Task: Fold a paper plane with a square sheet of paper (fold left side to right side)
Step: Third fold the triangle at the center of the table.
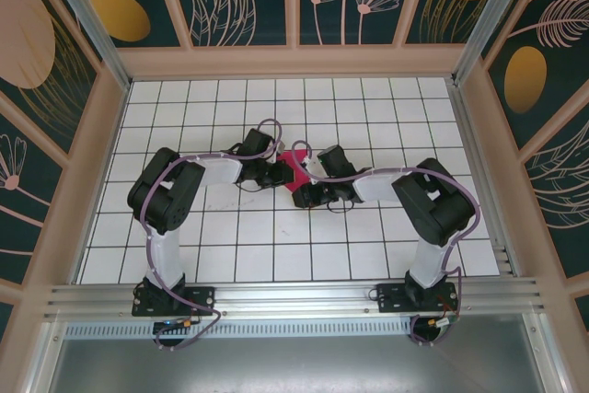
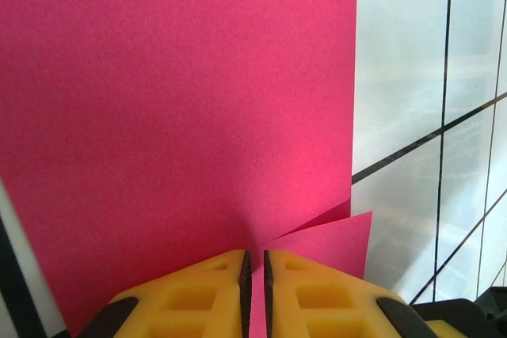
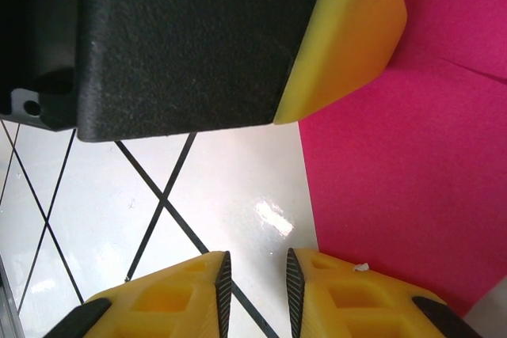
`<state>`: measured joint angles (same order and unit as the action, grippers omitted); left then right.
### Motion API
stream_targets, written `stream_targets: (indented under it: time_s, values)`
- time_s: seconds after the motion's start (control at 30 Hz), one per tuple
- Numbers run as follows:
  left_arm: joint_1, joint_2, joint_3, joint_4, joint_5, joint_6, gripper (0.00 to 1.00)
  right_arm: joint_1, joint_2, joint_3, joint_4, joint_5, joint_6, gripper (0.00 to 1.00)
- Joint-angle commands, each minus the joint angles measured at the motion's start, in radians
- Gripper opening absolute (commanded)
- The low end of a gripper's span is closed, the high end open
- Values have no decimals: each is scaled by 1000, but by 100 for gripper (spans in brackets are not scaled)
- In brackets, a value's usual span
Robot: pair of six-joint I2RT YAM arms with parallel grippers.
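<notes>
Paper (image 1: 294,170), magenta, lies on the white tiled table (image 1: 230,246) at the middle of the top view, between the tips of the two arms. In the left wrist view it fills the upper left of the frame as a flat sheet with a straight edge on its right, and a small pointed flap (image 2: 329,235) sticks out at lower right. The left gripper (image 2: 255,267), at bottom centre of that frame, has its jaws all but closed, with a thin sliver of paper showing between them but not pinched. In the right wrist view the paper takes the right side, with a crease at upper right. The left gripper's yellow finger (image 3: 348,37) and black body cross the top of the frame. The right gripper (image 3: 255,279), at the bottom, has its jaws a narrow gap apart, with bare tile and a grid line showing between them. It grips nothing, and the pad on the frame's right overlaps the paper's edge.
</notes>
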<state>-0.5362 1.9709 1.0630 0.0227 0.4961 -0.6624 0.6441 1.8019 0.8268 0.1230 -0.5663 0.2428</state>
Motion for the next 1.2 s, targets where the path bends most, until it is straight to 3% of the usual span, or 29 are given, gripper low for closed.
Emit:
stream_targets:
  time_s: [0.0,0.37,0.6,1.17]
  values:
    - [-13,61,-9,-65,-79,27,17,-11,-6,-44,-59,8,13,27]
    - [-13,65,3,-75,-86,33,16,-47,-146,-204,-99,-8,41,18]
    - [-13,51,3,-75,-85,28,17,-66,-262,-112,-133,-30,34,19]
    - [-18,41,8,-75,-80,28,17,-46,8,20,-86,32,79,15]
